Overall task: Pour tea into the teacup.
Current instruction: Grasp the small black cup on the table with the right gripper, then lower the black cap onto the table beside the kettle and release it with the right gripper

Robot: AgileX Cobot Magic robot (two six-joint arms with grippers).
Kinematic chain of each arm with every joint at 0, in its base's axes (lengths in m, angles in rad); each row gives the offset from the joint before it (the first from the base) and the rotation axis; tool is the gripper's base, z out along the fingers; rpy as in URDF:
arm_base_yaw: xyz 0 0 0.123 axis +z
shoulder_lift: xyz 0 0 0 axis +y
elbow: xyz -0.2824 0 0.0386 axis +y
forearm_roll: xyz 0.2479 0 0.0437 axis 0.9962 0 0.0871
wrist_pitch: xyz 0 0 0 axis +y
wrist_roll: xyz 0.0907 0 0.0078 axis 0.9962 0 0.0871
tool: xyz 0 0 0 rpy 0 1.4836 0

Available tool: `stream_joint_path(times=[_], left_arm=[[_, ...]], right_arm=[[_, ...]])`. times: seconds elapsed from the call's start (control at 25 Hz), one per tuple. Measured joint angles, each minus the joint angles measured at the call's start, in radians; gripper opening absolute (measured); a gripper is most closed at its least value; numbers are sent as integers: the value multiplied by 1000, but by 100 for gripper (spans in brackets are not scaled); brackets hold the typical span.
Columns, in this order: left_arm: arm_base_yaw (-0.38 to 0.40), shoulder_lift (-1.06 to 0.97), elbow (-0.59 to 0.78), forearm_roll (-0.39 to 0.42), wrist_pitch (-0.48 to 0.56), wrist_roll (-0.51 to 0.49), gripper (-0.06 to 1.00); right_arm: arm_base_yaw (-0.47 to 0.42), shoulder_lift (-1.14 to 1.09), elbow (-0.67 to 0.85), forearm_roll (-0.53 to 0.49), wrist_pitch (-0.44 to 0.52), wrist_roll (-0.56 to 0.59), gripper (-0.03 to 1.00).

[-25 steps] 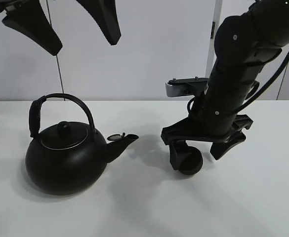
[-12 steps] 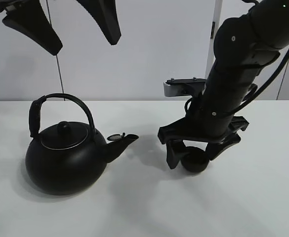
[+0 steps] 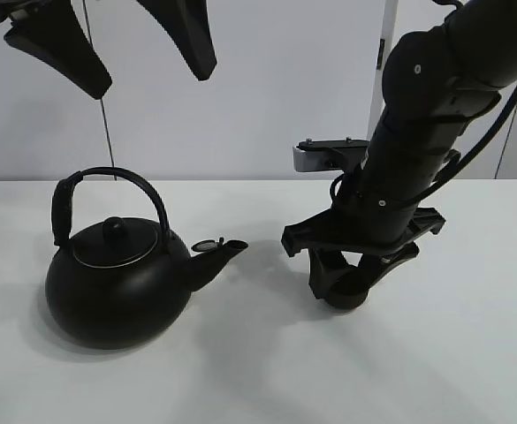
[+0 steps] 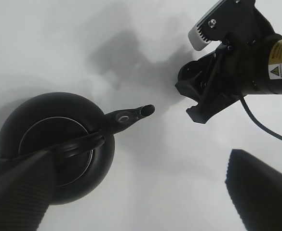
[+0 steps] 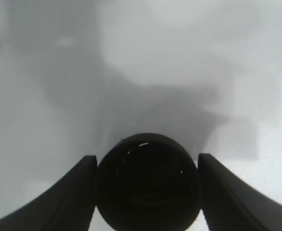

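Note:
The small black teacup [image 3: 352, 295] stands on the white table [image 3: 240, 380], right of the kettle's spout. My right gripper [image 3: 350, 281] reaches down over it with a finger pressed on each side; the right wrist view shows the teacup [image 5: 148, 185] filling the gap between the fingers [image 5: 71, 192]. The big black kettle [image 3: 117, 283] with its arched handle sits at the left, spout pointing at the cup. My left gripper [image 3: 150, 78] hangs open and empty high above the kettle [image 4: 59, 144]. In the left wrist view the right gripper [image 4: 203, 96] hides the cup.
A white wall rises behind the table's back edge. The right arm [image 3: 426, 115] slants down from the upper right. Bare table surface lies in front of the kettle and the cup.
The right gripper's fingers have closed in from a wide spread onto the teacup's sides. The cup has shifted slightly to the right. Kettle and left gripper have not moved.

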Motion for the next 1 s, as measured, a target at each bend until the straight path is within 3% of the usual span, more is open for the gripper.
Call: stream_joint_path(times=[0.48,1.0], left_arm=[[0,0,0,0,0,0,69],[0,0,0,0,-7,0,69]], right_arm=[[11,-23,-3,10,29,-46,41],[170,-11,-59,16,45,-83,41]])
